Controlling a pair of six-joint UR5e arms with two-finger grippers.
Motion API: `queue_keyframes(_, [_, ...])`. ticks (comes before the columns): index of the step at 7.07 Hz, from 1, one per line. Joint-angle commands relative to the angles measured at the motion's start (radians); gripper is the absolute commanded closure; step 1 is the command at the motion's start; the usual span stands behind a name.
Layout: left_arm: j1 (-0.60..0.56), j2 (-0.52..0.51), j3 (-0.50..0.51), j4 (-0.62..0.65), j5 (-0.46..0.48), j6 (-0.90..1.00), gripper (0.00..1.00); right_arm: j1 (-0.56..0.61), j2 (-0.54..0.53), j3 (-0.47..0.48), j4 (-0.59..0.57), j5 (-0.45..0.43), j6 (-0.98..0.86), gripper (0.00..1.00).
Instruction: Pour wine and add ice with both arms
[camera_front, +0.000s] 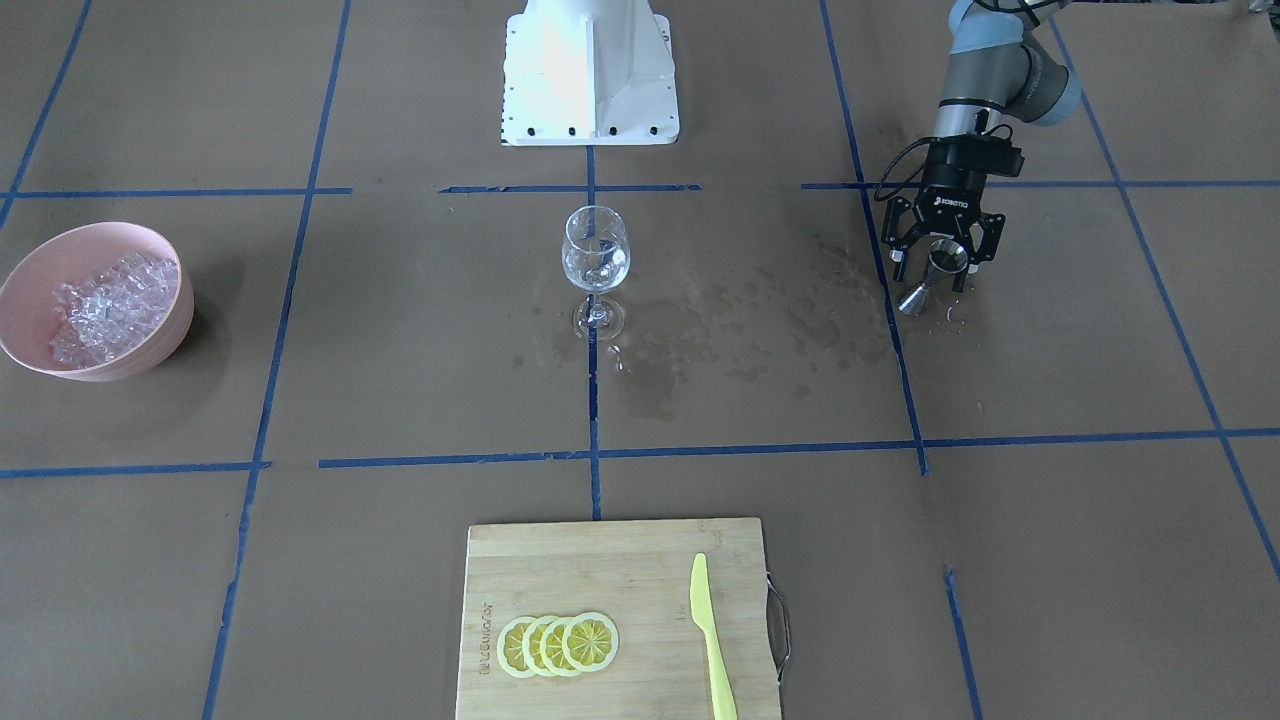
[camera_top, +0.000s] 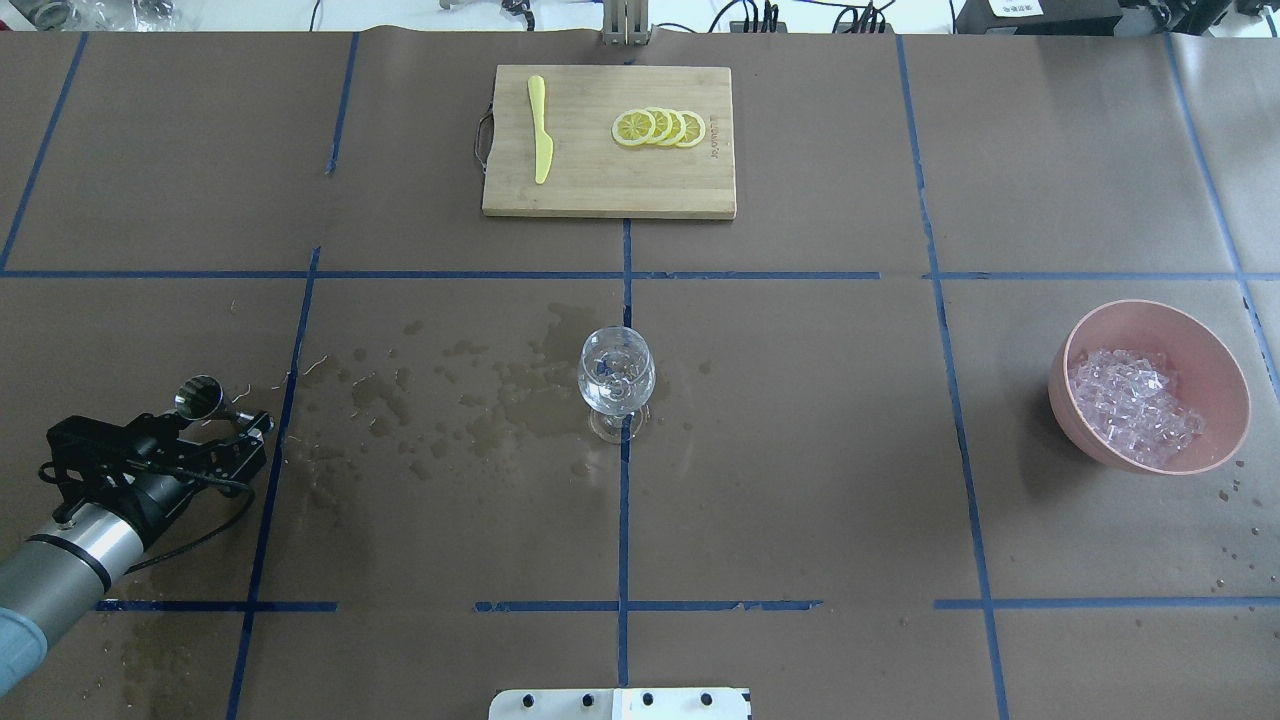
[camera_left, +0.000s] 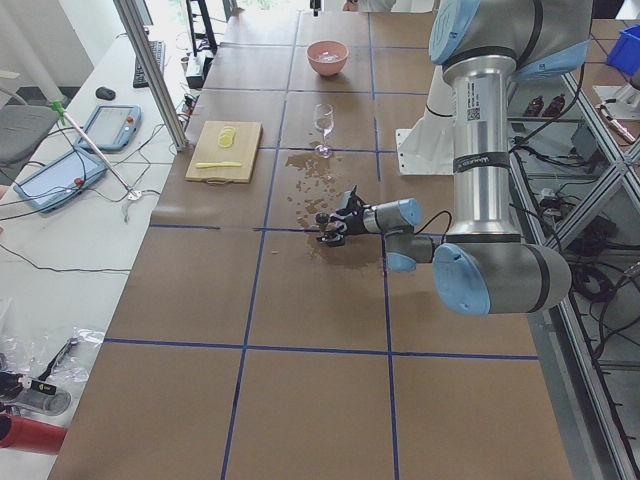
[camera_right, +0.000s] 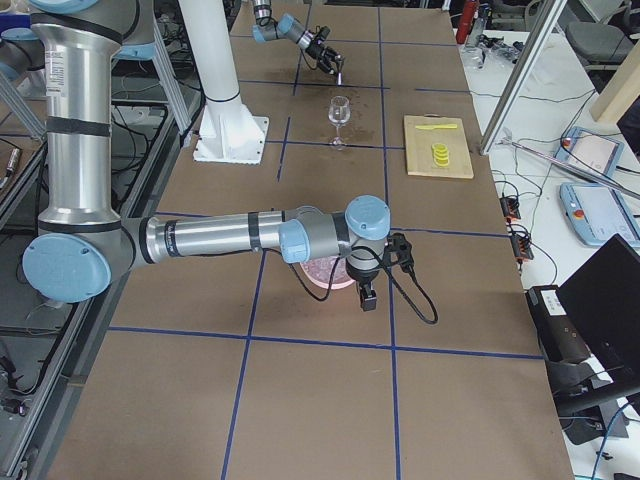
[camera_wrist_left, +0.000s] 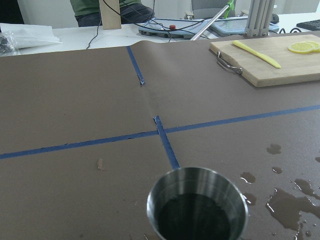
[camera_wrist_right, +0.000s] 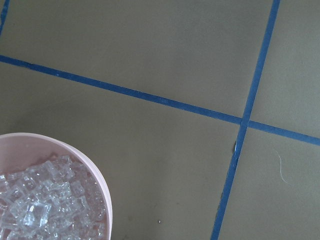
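Overhead exterior gives us the layout: the wine (camera_front: 598, 268) sits low in the glass (camera_top: 617, 365) at mid-counter (camera_top: 800, 450), and the ice (camera_top: 1135, 405) is heaped in the pink bowl (camera_top: 1150, 322) at far right. Our left claw (camera_front: 932, 275) stands spread around the jigger (camera_wrist_left: 197, 207). The right claw (camera_right: 367, 298), near the bowl, is spread wide. We judge these risks: a finger clipping the jigger, slippery cubes escaping, or dropped ice splashing or toppling the thin-stemmed glass. ROBOTIQ reads on the left claw; the cutting board (camera_top: 600, 190) bears a stamp we cannot read.
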Motion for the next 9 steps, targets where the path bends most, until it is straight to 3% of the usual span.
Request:
queue_keyframes(1, [0.000, -0.003, 0.005, 0.000, 0.000, 0.002, 0.23, 0.000, 0.000, 0.000, 0.000, 0.001, 0.000, 0.00])
queue_keyframes(4, [0.000, -0.003, 0.008, 0.000, 0.000, 0.002, 0.54, 0.000, 0.000, -0.002, 0.000, -0.001, 0.000, 0.00])
queue_keyframes(7, [-0.001, -0.003, 0.007, 0.000, 0.000, 0.004, 1.00, 0.000, 0.000, -0.005, 0.000, -0.001, 0.000, 0.00])
queue_keyframes(9, [-0.005, -0.003, -0.022, 0.000, 0.000, 0.010, 1.00, 0.000, 0.000, -0.008, 0.000, -0.001, 0.000, 0.00])
